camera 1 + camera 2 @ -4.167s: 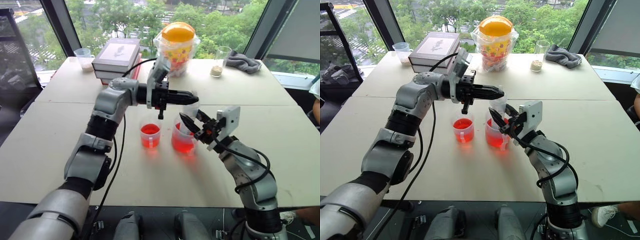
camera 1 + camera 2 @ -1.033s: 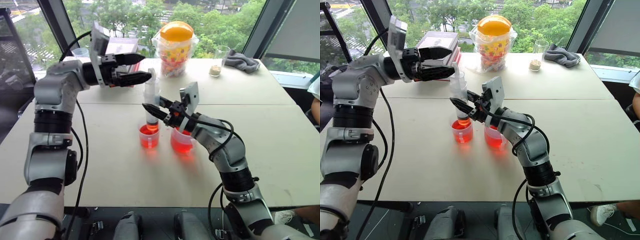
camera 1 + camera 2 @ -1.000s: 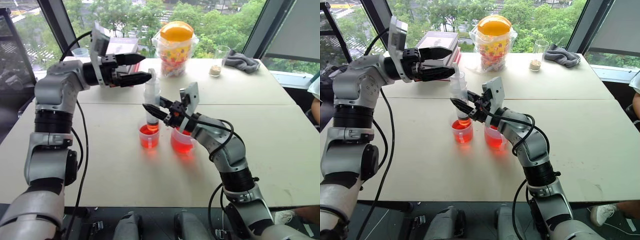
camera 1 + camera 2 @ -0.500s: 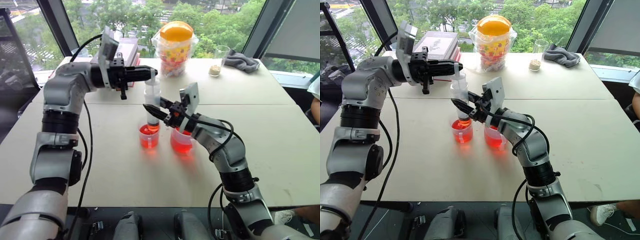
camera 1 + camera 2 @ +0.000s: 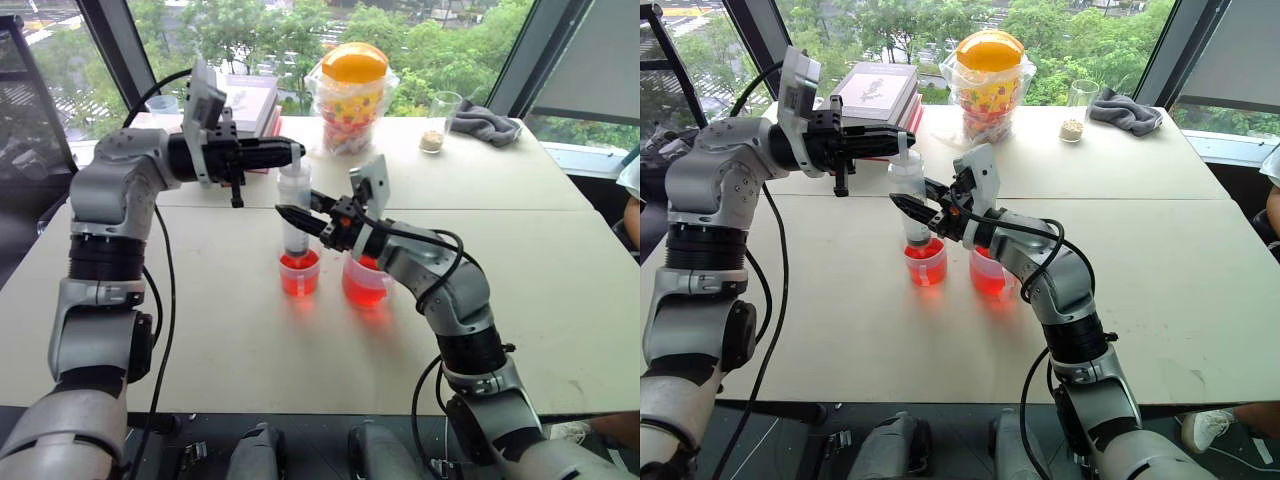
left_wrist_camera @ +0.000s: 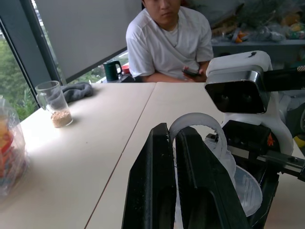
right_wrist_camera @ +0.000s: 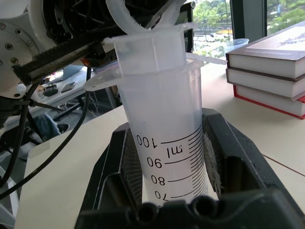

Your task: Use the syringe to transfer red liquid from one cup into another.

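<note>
The right claw [image 5: 300,219] grips the stiff, slippery syringe [image 5: 293,215] barrel upright over the small cup [image 5: 299,273], left claw [image 5: 290,153] closed on its plunger.

Far table edge: stacked books [image 5: 248,100], bagged orange-lidded jar [image 5: 354,95], glass of beige grains [image 5: 440,123], grey cloth [image 5: 487,124]. Person in white shirt [image 6: 169,45] seated beyond.

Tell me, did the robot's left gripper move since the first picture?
Yes. The left gripper went from above the wider cup, beside the orange-lidded jar, toward the books. It now sits shut on the syringe's plunger top over the smaller cup.
</note>
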Robot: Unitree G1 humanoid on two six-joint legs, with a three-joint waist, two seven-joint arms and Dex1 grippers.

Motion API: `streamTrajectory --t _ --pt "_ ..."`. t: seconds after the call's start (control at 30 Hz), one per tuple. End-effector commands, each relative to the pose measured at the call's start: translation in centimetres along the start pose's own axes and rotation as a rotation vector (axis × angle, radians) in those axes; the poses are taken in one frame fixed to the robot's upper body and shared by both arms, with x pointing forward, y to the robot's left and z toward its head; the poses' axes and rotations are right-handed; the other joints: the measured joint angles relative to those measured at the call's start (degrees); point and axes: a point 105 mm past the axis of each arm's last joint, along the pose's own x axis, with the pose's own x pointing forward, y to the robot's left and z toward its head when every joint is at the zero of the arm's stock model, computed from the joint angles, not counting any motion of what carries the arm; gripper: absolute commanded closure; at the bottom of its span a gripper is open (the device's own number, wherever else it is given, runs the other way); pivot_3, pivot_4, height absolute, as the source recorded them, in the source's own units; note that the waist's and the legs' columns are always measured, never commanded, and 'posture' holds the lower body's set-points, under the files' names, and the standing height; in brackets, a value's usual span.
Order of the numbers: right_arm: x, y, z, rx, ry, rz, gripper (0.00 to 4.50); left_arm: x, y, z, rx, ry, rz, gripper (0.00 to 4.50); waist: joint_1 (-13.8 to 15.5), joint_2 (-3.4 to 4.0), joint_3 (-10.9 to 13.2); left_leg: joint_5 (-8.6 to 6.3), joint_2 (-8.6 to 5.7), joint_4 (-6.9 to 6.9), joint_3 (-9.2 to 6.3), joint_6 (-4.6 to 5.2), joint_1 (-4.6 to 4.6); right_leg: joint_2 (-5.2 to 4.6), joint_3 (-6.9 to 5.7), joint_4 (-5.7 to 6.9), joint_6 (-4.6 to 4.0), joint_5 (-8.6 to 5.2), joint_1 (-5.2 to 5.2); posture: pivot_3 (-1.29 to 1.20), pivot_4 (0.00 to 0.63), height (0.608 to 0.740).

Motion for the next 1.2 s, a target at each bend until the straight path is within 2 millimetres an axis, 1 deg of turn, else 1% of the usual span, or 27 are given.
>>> streamTrajectory --t 0.03,0.17,0.23,0.3,0.4,0.43,0.47,0.5,0.6,0.63,0.67,0.77,0.87,0.97,1.03,1.13,1.2 --pt "-0.5 -0.4 7.1 -0.114 -0.222 -0.032 3.12 1.4 -1.9 -2.1 -0.06 0.049 -0.111 4.48 -0.01 0.0 0.0 0.0 0.0 0.0 0.0 0.0 0.0 0.0 0.0 0.0 0.0 0.0 0.0 0.0 0.15 0.74" --pt "-0.6 -0.4 7.9 -0.128 -0.231 -0.031 3.12 1.3 -1.8 -3.1 -0.076 0.066 -0.087 4.48 0.0 0.0 0.0 0.0 0.0 0.0 0.0 0.0 0.0 0.0 0.0 0.0 0.0 0.0 0.0 0.0 0.15 0.74" --pt "-0.6 -0.4 7.9 -0.127 -0.226 -0.031 3.12 1.3 -1.7 -3.0 -0.074 0.066 -0.08 4.48 0.0 0.0 0.0 0.0 0.0 0.0 0.0 0.0 0.0 0.0 0.0 0.0 0.0 0.0 0.0 0.0 0.15 0.74" --pt "-0.6 -0.3 7.5 -0.121 -0.215 -0.027 3.12 1.1 -1.4 -2.6 -0.08 0.052 -0.063 4.48 0.0 0.0 0.0 0.0 0.0 0.0 0.0 0.0 0.0 0.0 0.0 0.0 0.0 0.0 0.0 0.0 0.15 0.74" --pt "-0.6 -0.2 6.4 -0.095 -0.193 -0.025 3.12 0.6 -0.5 -1.6 -0.1 0.019 -0.021 3.48 0.0 0.0 0.0 0.0 0.0 0.0 0.0 0.0 0.0 0.01 0.0 0.0 0.0 0.0 0.0 0.0 0.15 0.74" --pt "-0.5 -0.2 6.0 -0.084 -0.186 -0.025 3.12 0.3 -0.3 -1.2 -0.098 0.013 -0.01 3.02 0.0 0.0 0.0 0.0 0.0 0.0 0.0 0.0 0.0 0.0 0.0 0.0 0.0 0.0 0.0 0.0 0.15 0.74" --pt "-0.5 -0.1 5.4 -0.078 -0.173 -0.023 3.12 -0.1 0.0 -0.8 -0.095 0.007 0.005 2.38 0.0 0.0 0.0 0.0 0.0 0.0 0.0 0.0 0.0 0.0 0.0 0.0 0.0 0.0 0.0 0.0 0.15 0.74" --pt "-0.5 0.0 5.0 -0.072 -0.164 -0.02 3.12 -0.5 0.2 -0.5 -0.092 0.004 0.019 2.01 0.0 0.0 0.0 0.0 0.0 0.0 0.0 0.0 0.0 0.0 0.0 0.0 0.0 0.0 0.0 0.0 0.15 0.74" --pt "-0.4 0.1 4.2 -0.055 -0.147 -0.016 3.12 -1.7 0.7 -0.1 -0.082 0.003 0.061 0.42 -0.25 0.0 0.0 0.0 0.0 -0.01 0.0 0.0 0.0 0.01 0.0 0.0 0.0 0.0 -0.02 0.0 0.15 0.74" --pt "-0.4 0.1 4.0 -0.053 -0.143 -0.015 3.12 -2.1 0.9 0.0 -0.081 0.003 0.075 0.04 -0.26 0.0 0.0 0.0 0.02 -0.03 -0.01 0.0 0.0 0.03 0.0 0.0 0.0 0.0 -0.04 0.0 0.15 0.74" --pt "-0.4 0.1 3.9 -0.051 -0.141 -0.015 3.12 -2.4 1.1 0.0 -0.084 0.005 0.088 0.04 -0.25 0.0 0.0 0.0 0.02 -0.04 -0.01 0.0 0.0 0.03 0.0 0.01 0.0 0.0 -0.04 0.0 0.15 0.74" --pt "-0.4 0.1 3.5 -0.044 -0.134 -0.014 3.12 -4.0 1.1 -1.0 -0.099 0.051 0.119 0.04 -0.32 0.0 0.0 0.0 0.02 -0.05 0.0 0.0 0.0 0.02 0.0 0.01 0.0 0.0 -0.05 0.0 0.15 0.74" --pt "-0.5 0.0 3.4 -0.046 -0.127 -0.014 3.12 -4.7 0.3 -1.7 -0.109 0.081 0.105 0.04 -0.16 0.0 0.0 0.0 0.02 -0.04 0.01 -0.01 0.0 0.01 0.0 0.01 0.0 0.0 -0.04 0.0 0.15 0.74" --pt "-0.6 -0.1 3.6 -0.048 -0.126 -0.015 3.12 -5.2 -0.9 -2.9 -0.113 0.127 0.075 0.04 0.0 0.0 0.0 0.0 0.02 -0.04 0.01 -0.01 -0.01 -0.01 0.0 0.0 -0.01 0.0 -0.04 0.0 0.15 0.74" --pt "-0.9 -0.7 4.5 -0.056 -0.117 -0.041 3.12 -4.9 -1.3 -3.2 -0.113 0.124 0.07 0.04 0.3 0.0 0.0 0.0 0.02 -0.03 0.02 -0.01 -0.02 -0.03 -0.01 -0.01 -0.01 -0.01 -0.04 0.0 0.15 0.74" --pt "-1.8 -2.5 6.4 -0.043 -0.098 -0.14 3.12 -4.3 -1.6 -3.2 -0.117 0.102 0.059 0.04 0.29 0.0 0.0 0.0 -0.01 0.01 0.04 -0.01 -0.03 -0.08 0.0 -0.01 -0.03 -0.01 -0.03 0.0 0.15 0.74" --pt "-3.4 -4.2 9.7 0.041 -0.129 -0.218 3.12 -3.8 -1.9 -3.5 -0.116 0.104 0.04 0.04 0.22 0.0 0.0 0.0 -0.01 0.02 0.05 -0.01 -0.03 -0.08 0.0 -0.01 -0.04 0.0 -0.03 0.0 0.15 0.74"
